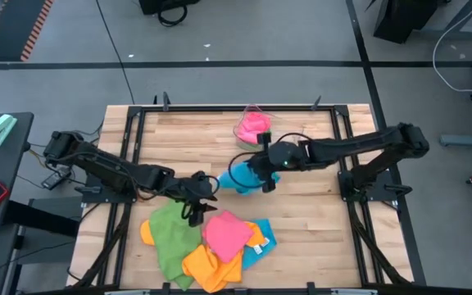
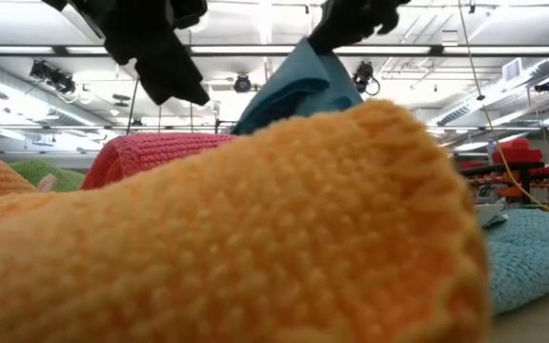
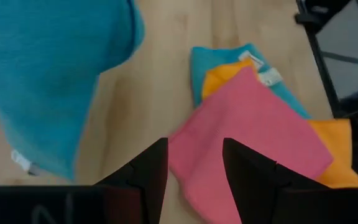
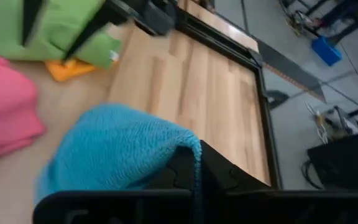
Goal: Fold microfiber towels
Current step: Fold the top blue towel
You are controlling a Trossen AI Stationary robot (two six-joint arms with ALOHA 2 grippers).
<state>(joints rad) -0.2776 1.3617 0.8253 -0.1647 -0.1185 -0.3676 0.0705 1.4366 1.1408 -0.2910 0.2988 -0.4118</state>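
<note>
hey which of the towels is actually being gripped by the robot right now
The sky-blue towel at mid-table: the right gripper is shut on its edge. The other towels lie loose in the front pile, and one pink towel sits apart at the back.

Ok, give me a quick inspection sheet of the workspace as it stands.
Surface: wooden slat table in a black frame.
Job's things: sky blue microfiber towel lifted at mid-table; heap of green, pink, orange and blue towels at the near edge.
Clutter: clear plastic tray holding a pink towel at the far edge.
Grippers: right gripper shut on the blue towel; left gripper open above the heap.
Cables: black cable on the floor.
Surroundings: grey floor, nobody seen.
</note>
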